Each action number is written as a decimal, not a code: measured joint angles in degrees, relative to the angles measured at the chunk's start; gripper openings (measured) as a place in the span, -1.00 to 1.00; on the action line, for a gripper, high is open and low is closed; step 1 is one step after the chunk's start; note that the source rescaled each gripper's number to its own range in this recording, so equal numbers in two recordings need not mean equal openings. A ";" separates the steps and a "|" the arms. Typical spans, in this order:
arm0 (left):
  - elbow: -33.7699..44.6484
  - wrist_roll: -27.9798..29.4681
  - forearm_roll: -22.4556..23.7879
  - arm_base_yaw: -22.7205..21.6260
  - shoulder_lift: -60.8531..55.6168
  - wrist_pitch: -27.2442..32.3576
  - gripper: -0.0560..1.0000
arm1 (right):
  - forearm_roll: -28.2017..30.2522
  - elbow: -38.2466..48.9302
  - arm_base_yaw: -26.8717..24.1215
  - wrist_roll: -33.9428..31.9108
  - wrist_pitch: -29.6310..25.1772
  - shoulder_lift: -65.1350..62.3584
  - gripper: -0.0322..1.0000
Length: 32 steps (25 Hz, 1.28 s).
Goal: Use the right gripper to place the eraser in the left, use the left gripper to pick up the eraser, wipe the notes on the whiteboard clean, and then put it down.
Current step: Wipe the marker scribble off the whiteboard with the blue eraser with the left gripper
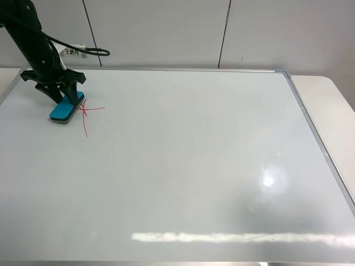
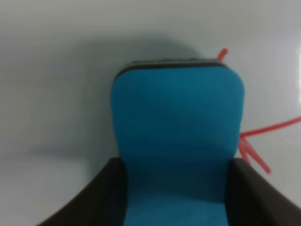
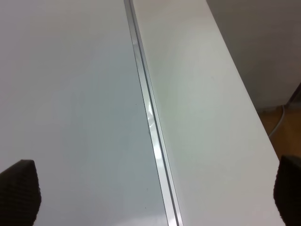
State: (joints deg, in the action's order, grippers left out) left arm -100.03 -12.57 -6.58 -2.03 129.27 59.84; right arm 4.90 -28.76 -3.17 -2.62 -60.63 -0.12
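Upper left of frame: black claw-like left gripper [image 1: 62,95] clamped on teal-blue felt-based eraser [image 1: 66,108], flat beside red marker notes [image 1: 86,113]; advise level, pressed strokes rightward across glossy white whiteboard [image 1: 194,166].

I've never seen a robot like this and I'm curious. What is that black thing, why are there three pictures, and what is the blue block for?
The black thing is a robot arm. Its claw, the left gripper, is shut on the eraser, which rests on the whiteboard beside the red notes.

One picture comes from a camera high above. One comes from a camera on that arm's wrist, so the eraser looks huge between the fingers. The third is from the other arm's wrist: the right gripper is open and empty, over the whiteboard's metal edge and the table.
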 joint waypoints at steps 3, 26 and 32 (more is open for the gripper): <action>-0.33 -0.28 -0.05 0.00 1.25 -0.06 -0.89 | 0.00 0.00 0.00 0.00 0.00 0.00 1.00; -0.95 3.19 -0.63 19.17 2.53 1.13 -0.89 | 0.00 0.00 0.00 0.00 0.00 0.00 1.00; -0.95 3.19 -4.47 13.80 2.59 0.80 -0.89 | 0.00 0.00 0.00 0.00 0.00 0.00 1.00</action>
State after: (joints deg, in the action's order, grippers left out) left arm -100.98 -9.37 -11.05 11.77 131.86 60.63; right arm 4.90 -28.76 -3.17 -2.62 -60.63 -0.12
